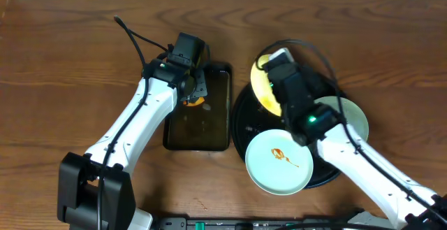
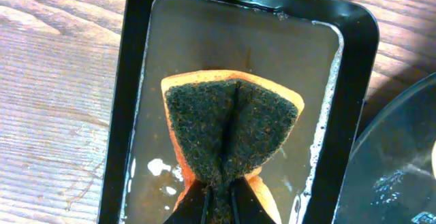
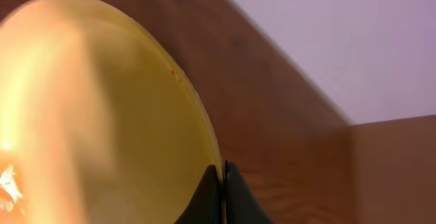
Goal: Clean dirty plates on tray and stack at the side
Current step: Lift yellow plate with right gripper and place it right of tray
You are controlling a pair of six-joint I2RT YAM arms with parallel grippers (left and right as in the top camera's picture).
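Left arm reaches in from the near-left corner, left pincer clamped on a folded sponge over the rectangular tray; right arm extends from the near-right corner, right pincer pinching the rim of the tilted yellow plate above the far side of the round tray.

Two plates are being supported on the round tray; a rectangular tray is being supported left of it.

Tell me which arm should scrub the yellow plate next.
Left: left jaws pinch the sponge over the rectangular tray; right jaws are occupied clamping the yellow plate by its rim.
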